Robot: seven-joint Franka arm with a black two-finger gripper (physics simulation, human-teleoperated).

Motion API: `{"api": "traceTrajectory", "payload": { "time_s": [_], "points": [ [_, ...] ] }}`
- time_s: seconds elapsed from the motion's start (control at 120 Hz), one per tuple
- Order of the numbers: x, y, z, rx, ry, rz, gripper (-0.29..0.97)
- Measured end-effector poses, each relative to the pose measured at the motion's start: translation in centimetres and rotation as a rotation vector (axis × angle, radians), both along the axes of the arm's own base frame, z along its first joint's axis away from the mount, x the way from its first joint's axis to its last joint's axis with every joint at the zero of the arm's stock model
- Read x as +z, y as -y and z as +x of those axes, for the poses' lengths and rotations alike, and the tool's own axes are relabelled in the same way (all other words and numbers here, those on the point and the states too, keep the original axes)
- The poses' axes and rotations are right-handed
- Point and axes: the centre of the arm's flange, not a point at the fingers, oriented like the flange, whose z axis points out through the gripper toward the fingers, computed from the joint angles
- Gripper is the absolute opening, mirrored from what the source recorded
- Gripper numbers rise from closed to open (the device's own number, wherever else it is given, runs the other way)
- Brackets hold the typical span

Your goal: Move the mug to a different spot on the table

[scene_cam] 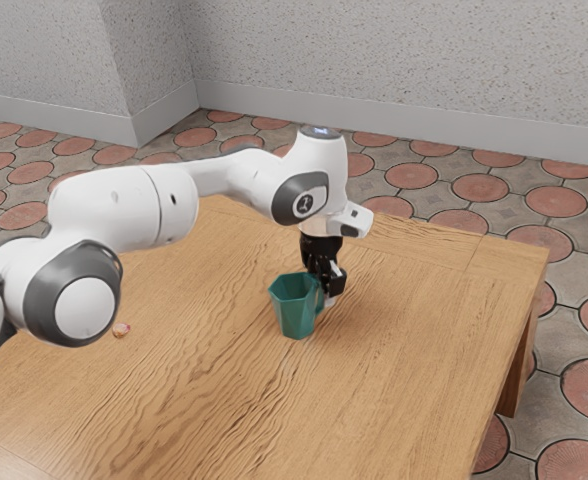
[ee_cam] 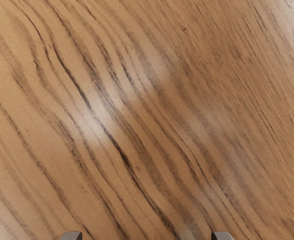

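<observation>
Standing upright on table (scene_cam: 394, 380), near its middle: mug (scene_cam: 296, 305). Just beside mug, on the exterior view's right and slightly behind: gripper (scene_cam: 326, 285), hanging down from arm (scene_cam: 124, 215), low by mug's rim; touching or merely close, hard to tell. Reaching in from the exterior view's left, above table's rear half: arm. Lying on table, well apart from mug toward the exterior view's left, near arm's lower joint: small object (scene_cam: 120, 330), too small to name. Under and around table: floor (scene_cam: 574, 200). Behind floor, along its far edge: wall (scene_cam: 424, 50), one corner jutting forward at the exterior view's left. Directly beneath hand in wrist view: table top.
</observation>
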Motion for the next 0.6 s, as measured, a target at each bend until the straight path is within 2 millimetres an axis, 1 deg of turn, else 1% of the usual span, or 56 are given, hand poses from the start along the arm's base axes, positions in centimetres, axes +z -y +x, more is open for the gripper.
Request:
{"api": "traceTrajectory", "payload": {
  "time_s": [0.25, 0.467, 0.567, 0.6],
  "points": [
    [0.3, 0.1, 0.0, 0.019, 0.007, -0.009, 0.13],
    [0.5, -0.1, -0.2, 0.036, -0.004, 0.009, 0.09],
    [0.5, -0.7, -0.5, 0.048, -0.029, 0.035, 0.09],
    [0.7, -1.0, -0.6, 0.054, -0.038, 0.047, 0.06]
  ]
}}
